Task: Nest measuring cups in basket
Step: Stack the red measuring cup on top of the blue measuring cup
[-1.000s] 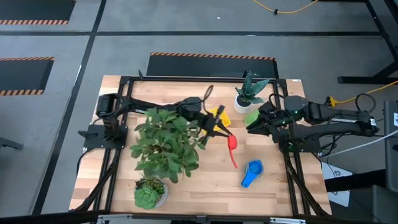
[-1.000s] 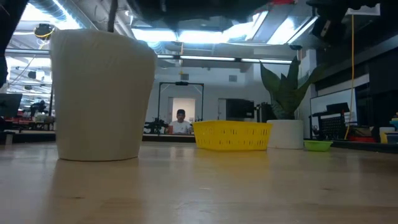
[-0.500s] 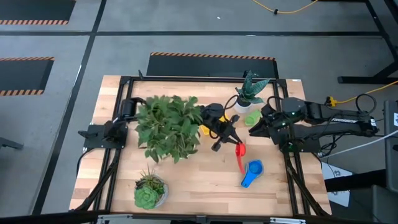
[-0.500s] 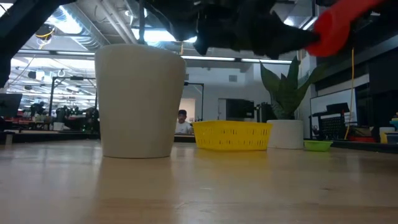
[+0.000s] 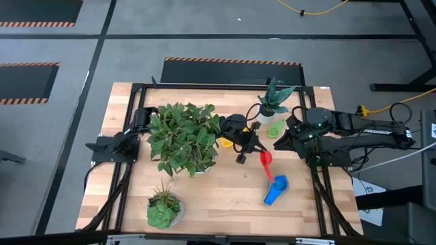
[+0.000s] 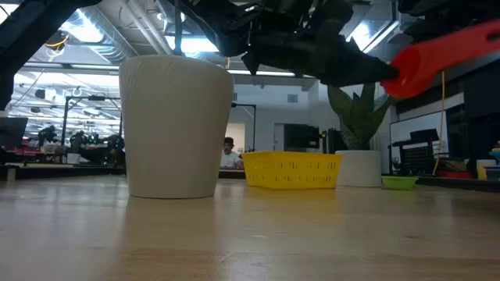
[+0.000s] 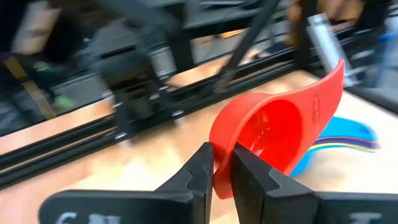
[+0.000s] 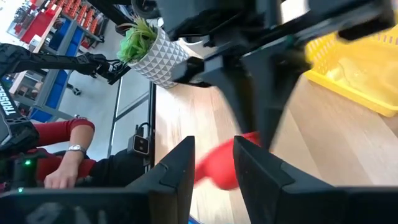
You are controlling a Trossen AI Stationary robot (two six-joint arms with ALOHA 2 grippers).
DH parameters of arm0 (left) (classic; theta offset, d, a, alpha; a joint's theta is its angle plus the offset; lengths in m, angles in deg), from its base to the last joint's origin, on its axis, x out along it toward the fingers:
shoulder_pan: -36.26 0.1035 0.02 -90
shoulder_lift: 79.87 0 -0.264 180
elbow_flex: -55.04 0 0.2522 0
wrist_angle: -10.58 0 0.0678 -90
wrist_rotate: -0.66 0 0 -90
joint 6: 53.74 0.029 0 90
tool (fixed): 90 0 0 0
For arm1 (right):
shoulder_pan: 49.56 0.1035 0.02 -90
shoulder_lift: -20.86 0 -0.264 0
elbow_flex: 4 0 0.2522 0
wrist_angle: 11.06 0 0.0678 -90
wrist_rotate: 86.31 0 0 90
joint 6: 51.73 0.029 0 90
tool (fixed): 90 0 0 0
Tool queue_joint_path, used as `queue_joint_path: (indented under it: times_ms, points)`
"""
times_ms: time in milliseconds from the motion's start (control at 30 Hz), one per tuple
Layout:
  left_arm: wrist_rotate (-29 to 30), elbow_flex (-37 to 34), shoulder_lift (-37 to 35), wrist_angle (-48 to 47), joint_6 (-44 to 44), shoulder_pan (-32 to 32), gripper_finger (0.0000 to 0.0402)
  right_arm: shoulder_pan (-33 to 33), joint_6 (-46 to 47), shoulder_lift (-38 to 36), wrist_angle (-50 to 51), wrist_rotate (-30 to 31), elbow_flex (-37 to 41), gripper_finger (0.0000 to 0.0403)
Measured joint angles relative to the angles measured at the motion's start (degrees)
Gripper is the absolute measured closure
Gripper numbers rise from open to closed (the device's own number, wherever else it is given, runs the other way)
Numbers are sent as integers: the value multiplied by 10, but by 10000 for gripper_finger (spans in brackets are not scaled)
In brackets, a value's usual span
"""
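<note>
My left gripper [image 5: 251, 152] reaches across the table's middle, past a leafy plant, and is shut on a red-orange measuring cup [image 5: 265, 159], also seen in the low view [image 6: 437, 58]. The yellow basket [image 5: 223, 143] rests on the table just left of that gripper, partly hidden by the arm. Near the right edge a blue measuring cup [image 5: 276, 188] lies on the wood, and a green one [image 5: 275, 129] lies by the snake plant. At the table's right side my right gripper [image 5: 278, 141] hovers open, with nothing between its fingers [image 8: 180, 168]. My left gripper pinches the wall of the cup's bowl at its rim [image 7: 221, 179], one finger inside the bowl and one outside. The fingers come nearly level from the table's left. The cup is lifted clear of the table, its mouth on its side and its flat handle [image 7: 329, 87] sticking away from the fingers.
A big leafy plant in a white pot [image 6: 173, 125] stands left of the basket, under my left arm. A snake plant [image 5: 272, 102] stands at the far right, a small succulent [image 5: 163, 211] near the front left. People show beyond the table [image 8: 56, 143].
My left gripper has gone toward the table's right edge and down with the red-orange cup, which stays clear of the table. The leafy plant's pot has slid toward the far edge and stands still over the last half second.
</note>
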Motion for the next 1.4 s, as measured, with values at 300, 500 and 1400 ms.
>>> queue_joint_path:
  times_ms: [300, 500, 1400]
  points:
    - [160, 0, 0, -1, 1, 1, 361, 0, 37, 0, 4, 3, 0, 289]
    - [159, 0, 0, -2, 1, 1, 365, 0, 35, 0, 0, 71, 0, 289]
    - [192, 0, 0, -59, -5, 0, 358, 1, -113, 266, 268, 180, -261, 289]
